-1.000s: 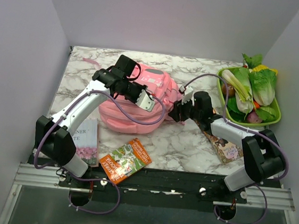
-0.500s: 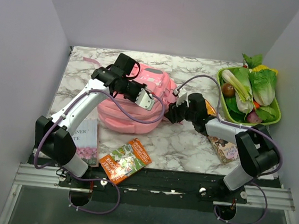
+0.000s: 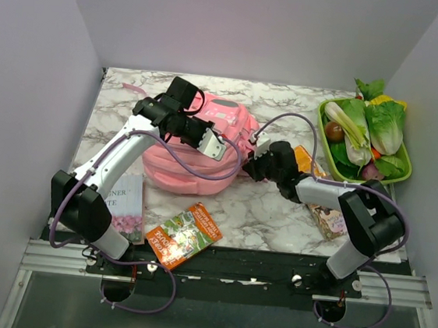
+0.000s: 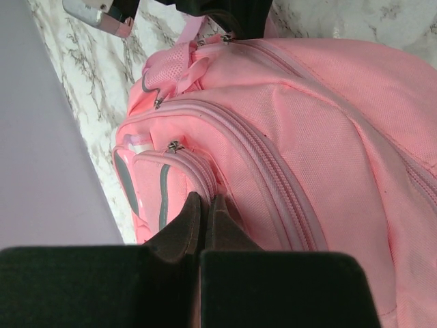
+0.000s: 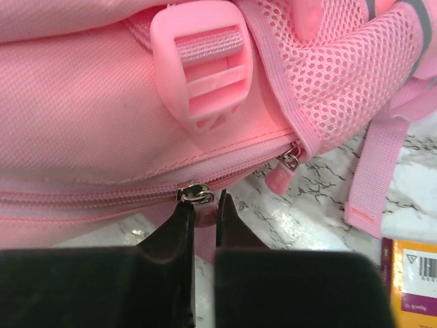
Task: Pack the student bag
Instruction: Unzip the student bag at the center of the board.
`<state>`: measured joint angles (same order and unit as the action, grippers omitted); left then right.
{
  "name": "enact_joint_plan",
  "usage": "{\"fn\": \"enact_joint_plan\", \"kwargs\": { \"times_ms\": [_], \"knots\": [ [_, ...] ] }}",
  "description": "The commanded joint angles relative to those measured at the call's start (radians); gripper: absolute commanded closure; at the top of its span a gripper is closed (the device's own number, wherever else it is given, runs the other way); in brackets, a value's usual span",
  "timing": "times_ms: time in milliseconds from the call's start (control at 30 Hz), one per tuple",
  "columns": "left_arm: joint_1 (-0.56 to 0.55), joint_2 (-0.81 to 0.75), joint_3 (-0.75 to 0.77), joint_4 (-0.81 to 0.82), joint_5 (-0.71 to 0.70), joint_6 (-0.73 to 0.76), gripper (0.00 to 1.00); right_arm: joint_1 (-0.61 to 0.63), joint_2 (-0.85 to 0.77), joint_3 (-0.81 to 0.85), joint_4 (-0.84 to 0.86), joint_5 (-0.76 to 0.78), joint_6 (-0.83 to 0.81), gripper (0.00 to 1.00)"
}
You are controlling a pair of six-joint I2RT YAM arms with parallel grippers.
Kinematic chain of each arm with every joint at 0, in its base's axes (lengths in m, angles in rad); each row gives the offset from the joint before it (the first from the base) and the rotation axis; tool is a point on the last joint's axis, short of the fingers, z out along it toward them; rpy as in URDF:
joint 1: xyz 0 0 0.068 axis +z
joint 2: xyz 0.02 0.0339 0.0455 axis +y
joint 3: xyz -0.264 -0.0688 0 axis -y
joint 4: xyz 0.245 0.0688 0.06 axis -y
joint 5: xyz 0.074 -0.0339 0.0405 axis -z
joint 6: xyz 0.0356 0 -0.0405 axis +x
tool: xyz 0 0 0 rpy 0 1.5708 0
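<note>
The pink student bag (image 3: pixel 183 168) lies in the middle of the table (image 3: pixel 269 208). The left gripper (image 4: pixel 203 205), fully closed, presses its fabric, likely steadying it. The right gripper (image 5: pixel 203 202) pinches a zip pull (image 5: pixel 204 214), seemingly to open a compartment.

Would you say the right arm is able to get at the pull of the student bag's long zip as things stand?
Very likely yes: the right gripper sits at the student bag, jaws closed around the zip pull just below its slider, and nothing lies between them.
</note>
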<state>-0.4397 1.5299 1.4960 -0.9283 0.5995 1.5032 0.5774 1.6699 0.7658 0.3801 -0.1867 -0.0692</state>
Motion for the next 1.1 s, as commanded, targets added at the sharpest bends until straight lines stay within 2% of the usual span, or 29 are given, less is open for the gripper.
{"fn": "enact_joint_plan", "kwargs": {
  "times_ms": [0, 400, 533, 733, 933, 1067],
  "knots": [
    [0.009, -0.065, 0.015, 0.085, 0.000, 0.035, 1.00, 0.012, -0.056, -0.060, 0.085, 0.098, 0.015, 0.99],
    [0.006, -0.070, -0.078, 0.190, -0.027, -0.081, 1.00, 0.053, -0.168, -0.132, 0.034, 0.135, 0.121, 0.99],
    [-0.016, -0.062, -0.080, 0.227, -0.029, -0.191, 1.00, 0.105, -0.168, -0.115, -0.018, 0.138, 0.158, 0.99],
    [-0.068, -0.024, -0.053, 0.321, -0.040, -0.438, 1.00, 0.220, -0.185, -0.108, -0.096, 0.171, 0.219, 0.99],
    [-0.079, 0.075, 0.041, 0.351, -0.070, -0.690, 1.00, 0.268, -0.292, -0.146, -0.132, 0.181, 0.292, 0.99],
    [-0.097, 0.114, 0.055, 0.384, -0.101, -0.793, 1.00, 0.289, -0.367, -0.174, -0.141, 0.206, 0.325, 0.99]
  ]
}}
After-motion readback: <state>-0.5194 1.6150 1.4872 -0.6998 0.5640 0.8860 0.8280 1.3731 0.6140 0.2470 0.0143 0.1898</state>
